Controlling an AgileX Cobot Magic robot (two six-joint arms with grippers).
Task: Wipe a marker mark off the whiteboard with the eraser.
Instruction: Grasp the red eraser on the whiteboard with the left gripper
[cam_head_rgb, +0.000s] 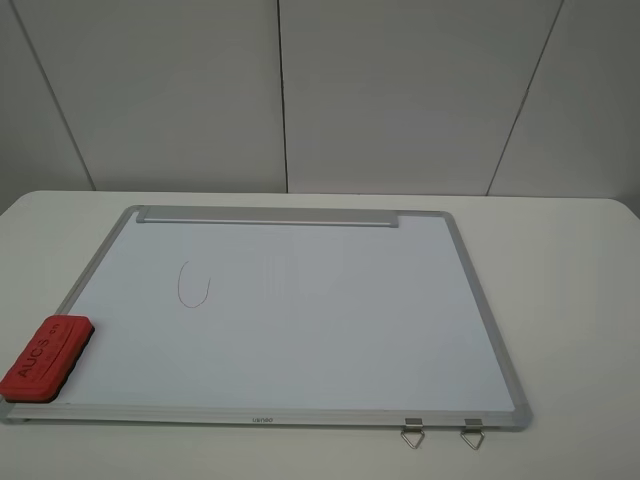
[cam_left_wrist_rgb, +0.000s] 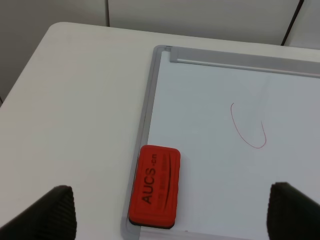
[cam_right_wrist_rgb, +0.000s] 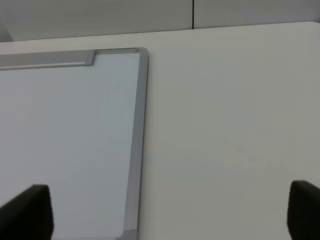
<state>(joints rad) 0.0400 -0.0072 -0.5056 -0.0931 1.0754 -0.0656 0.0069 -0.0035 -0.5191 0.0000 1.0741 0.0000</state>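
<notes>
The whiteboard (cam_head_rgb: 330, 320) lies flat on the table, with its metal tray strip (cam_head_rgb: 268, 216) along the far edge. A thin U-shaped marker mark (cam_head_rgb: 193, 284) sits on its left half. The red eraser (cam_head_rgb: 45, 358), lettered "AUCS", rests on the board's near-left corner. Neither gripper shows in the high view. In the left wrist view, my left gripper (cam_left_wrist_rgb: 170, 217) hangs open above the eraser (cam_left_wrist_rgb: 154, 186), with the marker mark (cam_left_wrist_rgb: 247, 127) farther along the whiteboard (cam_left_wrist_rgb: 210, 95). My right gripper (cam_right_wrist_rgb: 165, 212) is open and empty over the whiteboard's (cam_right_wrist_rgb: 65, 130) right frame edge.
The board lies on a white table (cam_head_rgb: 570, 300) with a grey panel wall (cam_head_rgb: 400, 90) behind it. Two small metal clips (cam_head_rgb: 413, 433) (cam_head_rgb: 472, 433) stick out from the board's near-right edge. Bare table (cam_right_wrist_rgb: 230, 125) lies to the right of the frame.
</notes>
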